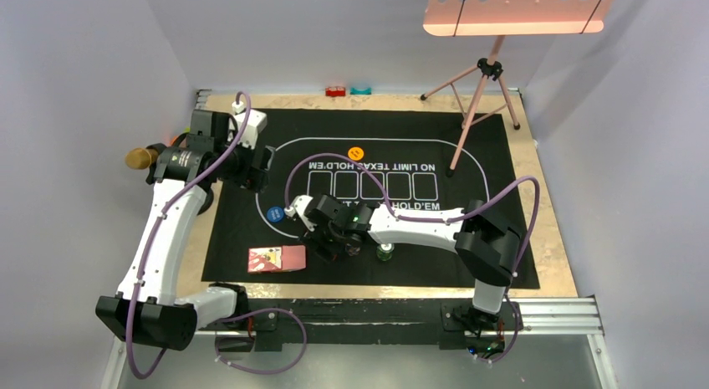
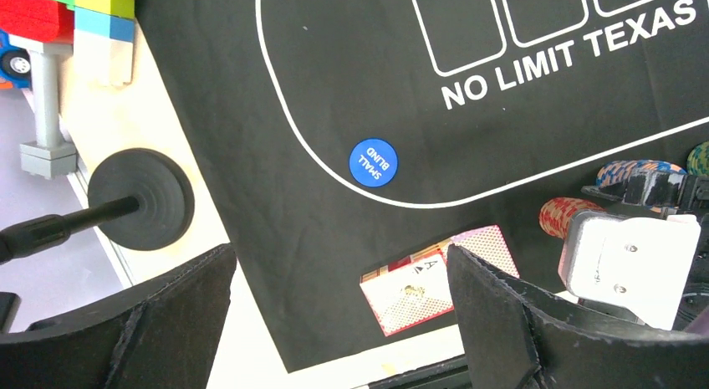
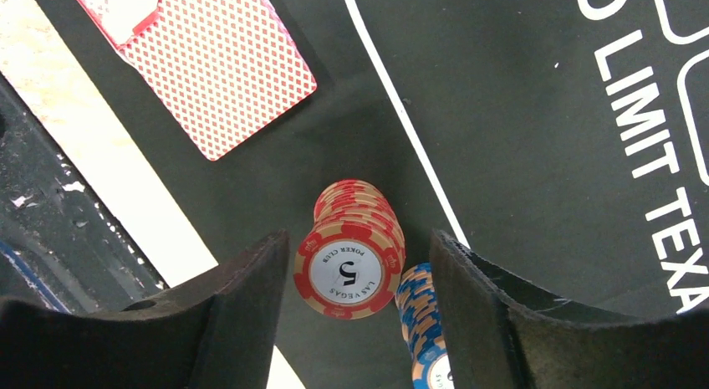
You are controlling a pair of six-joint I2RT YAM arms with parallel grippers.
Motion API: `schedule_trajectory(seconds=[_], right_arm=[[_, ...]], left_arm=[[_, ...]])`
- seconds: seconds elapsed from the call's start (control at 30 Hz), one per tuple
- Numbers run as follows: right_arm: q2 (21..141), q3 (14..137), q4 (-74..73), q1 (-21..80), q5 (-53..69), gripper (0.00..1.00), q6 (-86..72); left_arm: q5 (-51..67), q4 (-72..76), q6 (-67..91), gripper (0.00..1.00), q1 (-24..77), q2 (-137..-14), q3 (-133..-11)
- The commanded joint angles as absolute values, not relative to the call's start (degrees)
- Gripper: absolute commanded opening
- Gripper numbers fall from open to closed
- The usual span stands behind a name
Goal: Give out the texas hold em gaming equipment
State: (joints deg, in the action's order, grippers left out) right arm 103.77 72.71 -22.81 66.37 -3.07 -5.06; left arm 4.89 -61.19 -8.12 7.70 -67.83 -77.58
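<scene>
Currently my right tool (image 3: 358,238) open, straddling red chip stack (image 3: 349,272), not gripping; left tool (image 2: 339,255) wide open over black mat (image 2: 334,71).

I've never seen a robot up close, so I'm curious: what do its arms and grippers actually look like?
Both arms, the left arm and the right arm, have white tubular links joined by chunky black joints. A purple cable loops along each. The left gripper and right gripper each end in two broad, matte black fingers.
</scene>
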Motion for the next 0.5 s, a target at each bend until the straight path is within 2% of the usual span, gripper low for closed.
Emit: schedule_trajectory(seconds=[0.0, 0.23, 0.47], right_arm=[[103.0, 72.4, -20.3, 66.7, -4.8, 0.63, -4.4], [103.4, 72.9, -20.7, 66.7, -4.4, 0.53, -5.2], [103.9, 72.5, -21.7, 66.7, -4.8, 0.61, -4.8]], left_arm=[[4.0, -60.9, -7.7, 1.00, 7.3, -67.3, -80.7], [3.6, -61.1, -8.1, 1.00, 7.3, -66.9, -80.8], [3.8, -61.4, -8.5, 1.00, 7.3, -66.3, -81.3]])
